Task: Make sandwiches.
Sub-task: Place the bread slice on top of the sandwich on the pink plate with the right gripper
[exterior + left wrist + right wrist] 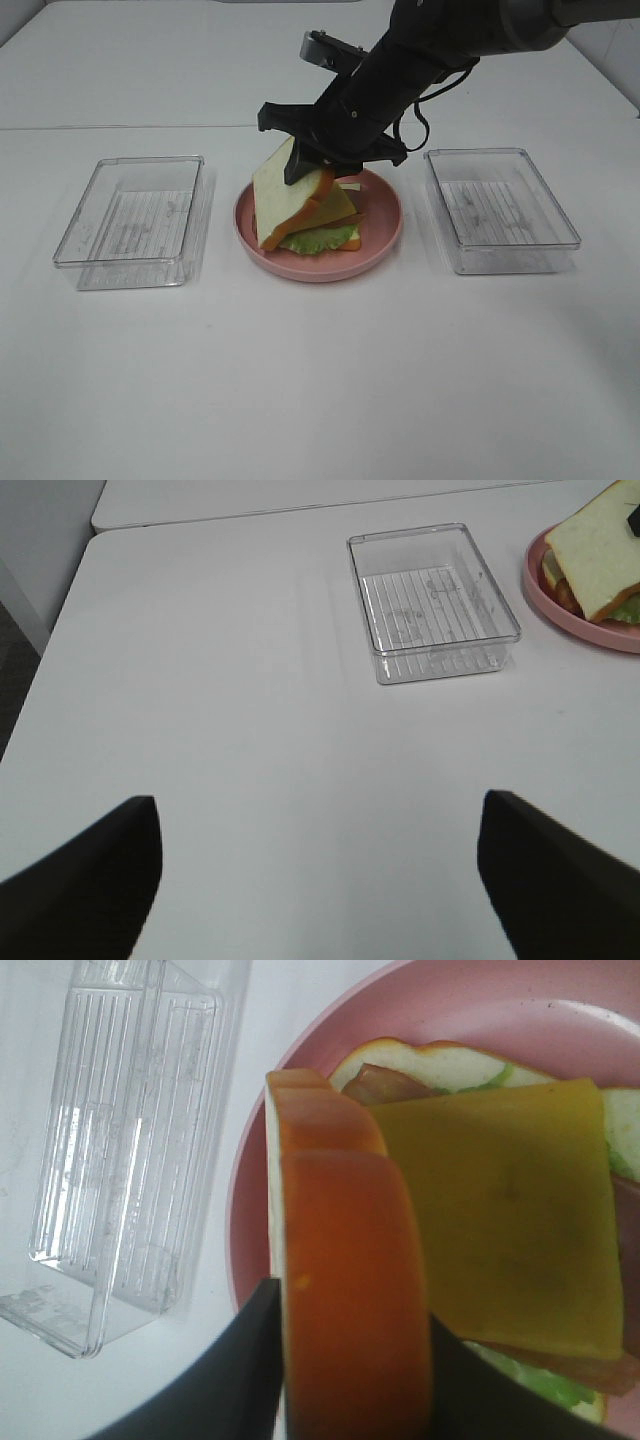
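The sandwiches amount to one stack on the round pink plate at the middle of the exterior view: lettuce and a bottom slice lying flat, the yellow cheese slice over bacon, and the top bread slice propped up on edge, leaning over the fillings. These look like light, stiff toy pieces with smooth faces (likely to slide on one another if nudged sideways). The crust edge seems the sound place to take hold, and there the right claw sits, one jaw on each face of the tilted slice, grasping it.

The left claw hangs released over bare tabletop in the lower part of its wrist view, well apart from the stack.

Room is fair: a clear plastic tray stands left of the plate and another clear tray right, both near it but not touching. The plate's raised rim lies close below the bread's lower corner, so lowering the slice straight down looks safer than swinging it.
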Robot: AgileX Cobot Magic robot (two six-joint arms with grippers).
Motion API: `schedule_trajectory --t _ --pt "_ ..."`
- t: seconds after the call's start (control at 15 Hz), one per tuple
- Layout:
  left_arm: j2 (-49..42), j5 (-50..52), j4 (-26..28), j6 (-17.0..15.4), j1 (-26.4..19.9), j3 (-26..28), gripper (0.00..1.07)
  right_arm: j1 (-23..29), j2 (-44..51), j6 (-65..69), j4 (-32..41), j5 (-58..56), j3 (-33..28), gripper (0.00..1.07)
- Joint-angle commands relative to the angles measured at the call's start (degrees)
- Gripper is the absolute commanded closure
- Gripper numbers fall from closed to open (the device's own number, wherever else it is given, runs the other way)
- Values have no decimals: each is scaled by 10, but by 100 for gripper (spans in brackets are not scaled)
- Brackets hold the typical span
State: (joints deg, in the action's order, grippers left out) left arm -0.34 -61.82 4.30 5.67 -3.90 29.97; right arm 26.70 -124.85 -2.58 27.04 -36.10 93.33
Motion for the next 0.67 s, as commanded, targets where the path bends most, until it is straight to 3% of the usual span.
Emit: schedule_trajectory --t 0.07,0.4,0.67 --pt "-7 2 1 1 -1 -1 28 -1 -2 1 -6 -1 -1 55" --pt "-7 2 1 1 -1 -1 28 -1 1 1 -23 -20 1 28" --pt "-7 2 1 1 -1 -1 28 -1 28 18 -91 -28 1 27"
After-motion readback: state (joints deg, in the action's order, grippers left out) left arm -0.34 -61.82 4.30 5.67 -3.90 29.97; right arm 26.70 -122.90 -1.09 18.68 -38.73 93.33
